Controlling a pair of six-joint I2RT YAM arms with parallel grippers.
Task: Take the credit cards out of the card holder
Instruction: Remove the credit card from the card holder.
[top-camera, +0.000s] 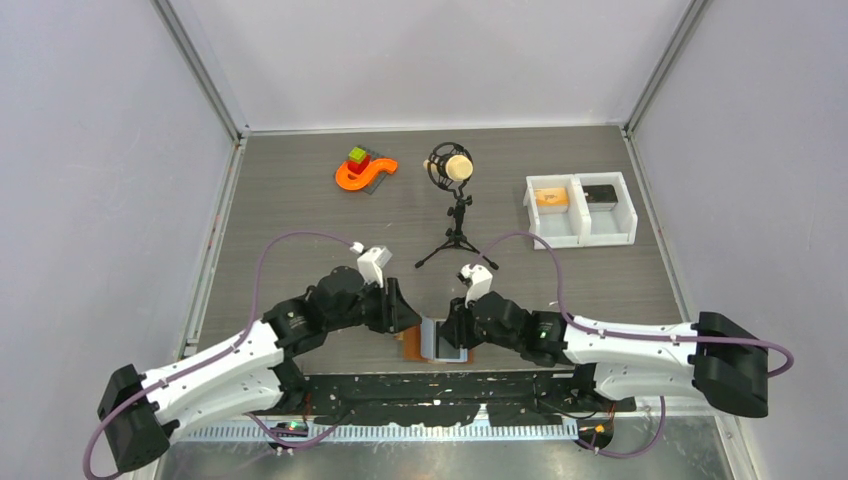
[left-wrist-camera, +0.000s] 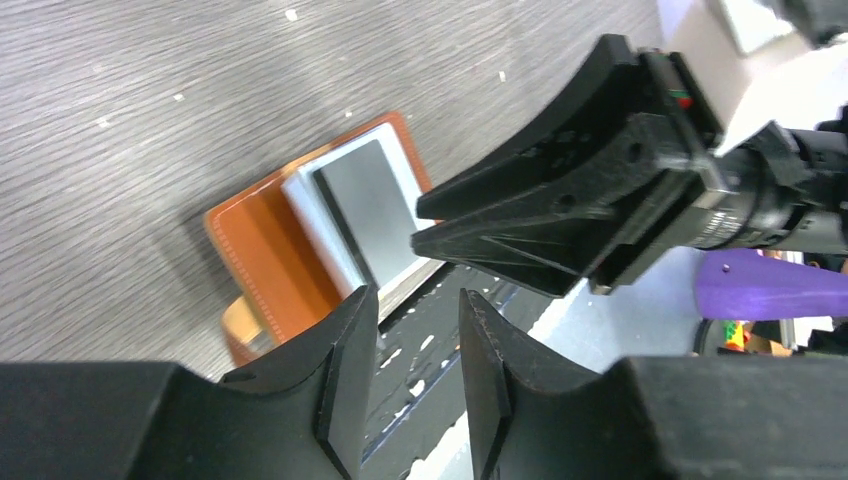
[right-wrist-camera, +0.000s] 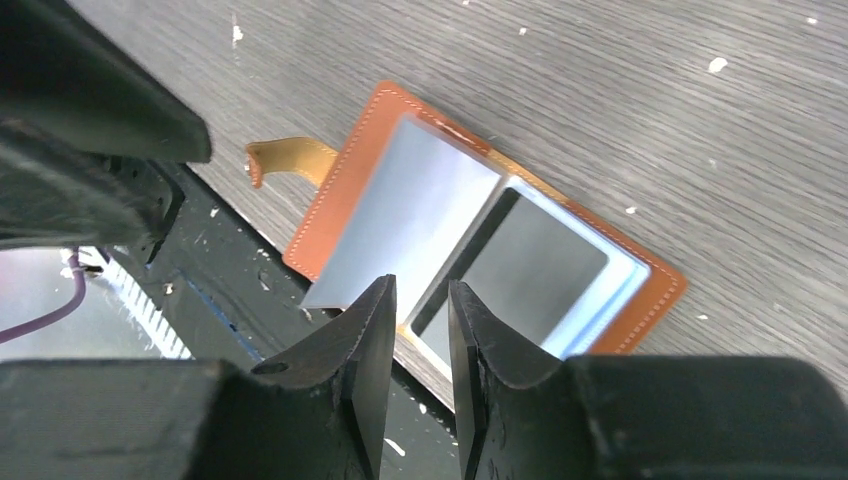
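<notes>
**Lying open at the near edge: card holder between two grippers**

1. Orange S-shaped toy (top-camera: 362, 172): we record it at the far left of the grey table (top-camera: 300, 220), with small red and green blocks on top.

2. Left gripper (left-wrist-camera: 417, 297): it is low over the near edge, just left of the card holder. We see a narrow gap between its fingers, with only the black perforated plate (top-camera: 440, 385) showing through. It holds nothing.

3. Card holder (right-wrist-camera: 440, 220): brown leather, spread open, its pale blue-grey inner flap standing up. It lies between the two grippers at the near edge of the table, and its near side stops just short of the black plate. A small brown tab (right-wrist-camera: 290, 155) sticks out from one side.

4. Grey card (right-wrist-camera: 535, 265): one, seated in the half of the holder away from the tab.

5. Microphone (top-camera: 450, 165): it stands upright on a small black tripod at mid-table, behind the holder.

6. Right gripper (right-wrist-camera: 420, 292): it is just right of the holder. Its fingers stand slightly apart, with the tips at the holder's near side by the card. We see nothing clamped and cannot tell whether the tips touch the card.

7. White bin (top-camera: 580, 238): two compartments, far right. We note a tan object (top-camera: 551, 199) in the left one and a dark object (top-camera: 600, 194) in the right.
</notes>
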